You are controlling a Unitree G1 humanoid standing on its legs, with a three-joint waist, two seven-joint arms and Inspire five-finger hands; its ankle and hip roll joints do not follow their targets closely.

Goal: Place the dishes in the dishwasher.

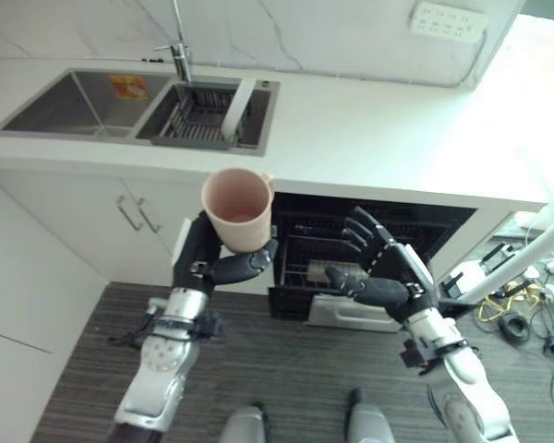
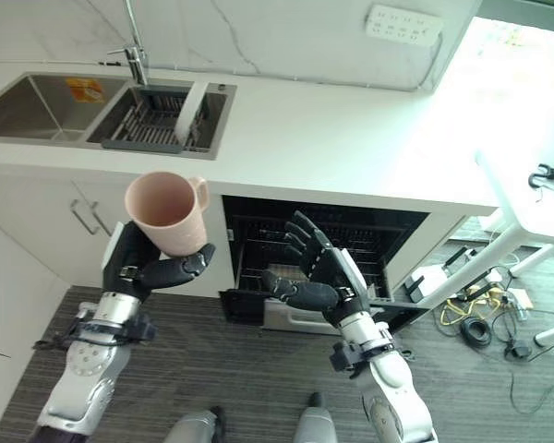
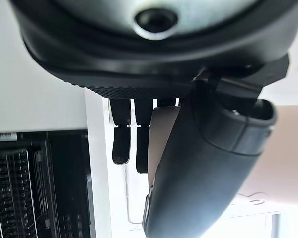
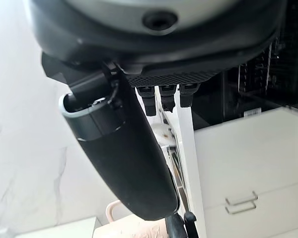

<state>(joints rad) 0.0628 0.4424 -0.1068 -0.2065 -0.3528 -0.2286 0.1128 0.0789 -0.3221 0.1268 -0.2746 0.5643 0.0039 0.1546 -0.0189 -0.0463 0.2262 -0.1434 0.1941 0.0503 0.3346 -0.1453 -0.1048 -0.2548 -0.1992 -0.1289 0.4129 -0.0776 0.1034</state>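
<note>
Left eye view: left hand [image 1: 208, 258] grips pink mug [image 1: 237, 209] left of open dishwasher [image 1: 369, 242]; right hand [image 1: 380, 273] spread, empty. Nothing loaded.

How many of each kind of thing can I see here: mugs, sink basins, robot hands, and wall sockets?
Pink mug: 1, held in the left robot hand
Sink basins: 2, one bare, one holding a dark drain rack
Robot hands: 2, the right robot hand open before the dishwasher
Wall socket strip: 1
Total: 6
</note>
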